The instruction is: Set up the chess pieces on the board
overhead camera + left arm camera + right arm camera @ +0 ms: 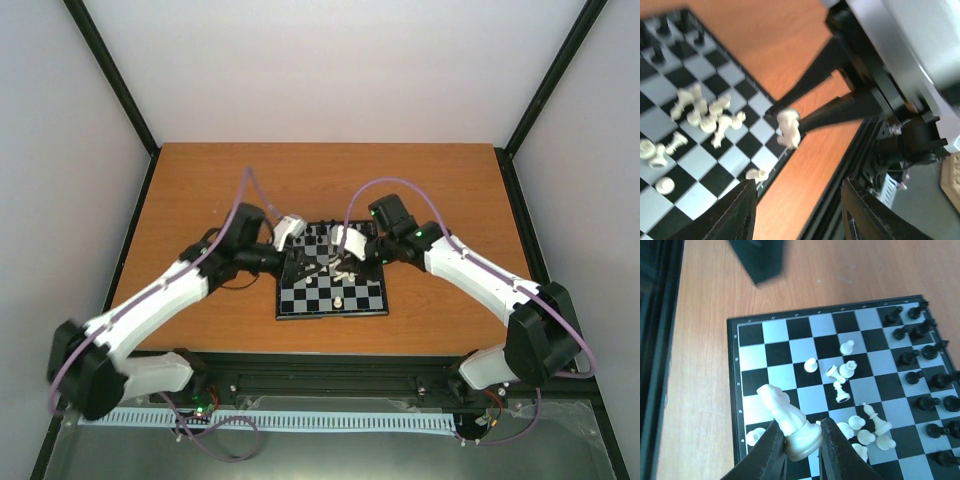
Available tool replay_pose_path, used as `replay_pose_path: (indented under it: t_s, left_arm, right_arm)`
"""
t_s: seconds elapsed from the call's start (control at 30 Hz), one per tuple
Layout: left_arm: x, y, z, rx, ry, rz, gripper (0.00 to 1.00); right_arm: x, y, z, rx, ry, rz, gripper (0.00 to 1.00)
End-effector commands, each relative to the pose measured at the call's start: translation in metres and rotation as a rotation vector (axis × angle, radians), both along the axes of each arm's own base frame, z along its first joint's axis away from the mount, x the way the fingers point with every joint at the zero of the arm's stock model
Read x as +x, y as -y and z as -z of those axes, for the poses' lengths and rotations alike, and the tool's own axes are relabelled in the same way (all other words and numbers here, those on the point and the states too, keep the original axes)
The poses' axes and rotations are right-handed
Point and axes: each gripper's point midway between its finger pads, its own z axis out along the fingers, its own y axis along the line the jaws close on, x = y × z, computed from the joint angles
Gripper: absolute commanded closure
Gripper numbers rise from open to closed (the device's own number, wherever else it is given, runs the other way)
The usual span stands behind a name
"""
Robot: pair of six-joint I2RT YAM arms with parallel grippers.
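Note:
The board (362, 296) lies in the middle of the table. My right gripper (802, 446) hangs over its near-left corner in the right wrist view, shut on the base of a cream-white knight (785, 410) that leans to the left. Several white chess pieces (860, 426) lie toppled in a heap on the board's squares (775, 330), and black pieces (925, 360) stand in rows along its right side. In the left wrist view the same knight (788, 128) shows at the board's edge (767, 107). My left gripper (800, 215) is open and empty, over the board.
One white piece (758, 175) lies by the board's border, close to the left gripper's fingers (740, 212). Both grippers crowd the far half of the board (293, 243), (340, 258). Orange-brown tabletop (200, 190) surrounds the board, with black frame rails at its edges.

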Motion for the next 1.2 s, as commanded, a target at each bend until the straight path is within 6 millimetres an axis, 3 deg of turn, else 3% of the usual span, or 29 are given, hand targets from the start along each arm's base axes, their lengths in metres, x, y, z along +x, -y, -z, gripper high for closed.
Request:
replay_pose_path:
  t_s: [0.0, 0.13, 0.4, 1.07, 1.17]
  left_arm:
    - [0.014, -0.005, -0.060, -0.223, 0.381, -0.150, 0.51]
    - [-0.002, 0.001, -0.067, -0.245, 0.505, -0.112, 0.50]
    - [0.004, 0.023, -0.062, -0.176, 0.536, -0.051, 0.52]
    - [0.004, 0.038, -0.053, -0.183, 0.501, 0.017, 0.89]
    - [0.006, 0.035, -0.055, -0.170, 0.497, -0.006, 0.91]
  right_arm:
    - [-0.001, -0.002, -0.040, 0.139, -0.205, 0.077, 0.89]
    - [-0.005, -0.002, -0.050, 0.189, -0.332, 0.114, 0.89]
    - [-0.013, -0.005, -0.060, 0.240, -0.396, 0.109, 0.88]
    - [-0.016, -0.004, -0.056, 0.239, -0.407, 0.102, 0.86]
    - [-0.016, -0.002, -0.054, 0.228, -0.403, 0.107, 0.79]
